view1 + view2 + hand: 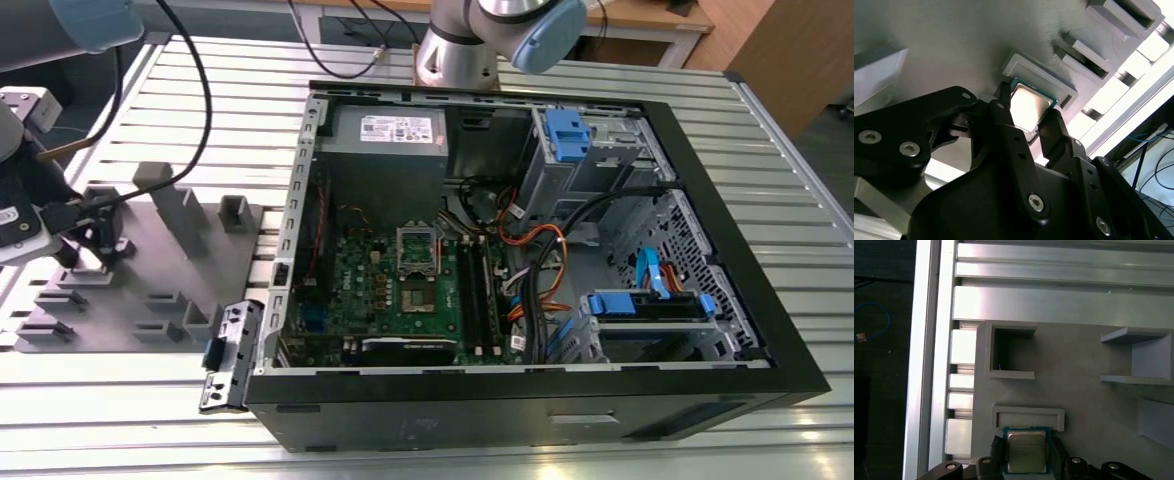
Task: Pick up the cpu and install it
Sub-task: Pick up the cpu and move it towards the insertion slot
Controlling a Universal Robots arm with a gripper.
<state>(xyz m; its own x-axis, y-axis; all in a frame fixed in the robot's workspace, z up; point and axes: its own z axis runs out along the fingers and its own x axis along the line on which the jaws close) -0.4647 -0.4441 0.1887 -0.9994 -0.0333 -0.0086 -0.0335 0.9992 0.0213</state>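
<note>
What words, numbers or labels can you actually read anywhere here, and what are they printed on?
Nothing here is clear enough to quote.
White label on the power supply box inside the computer case: several lines of print, too small to read.
Metal top of the chip in the first wrist view: faint print, too blurred to read.

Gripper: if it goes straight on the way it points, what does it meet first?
Most likely the cpu, directly ahead of the gripper on the grey tray; depth is unclear.
</note>
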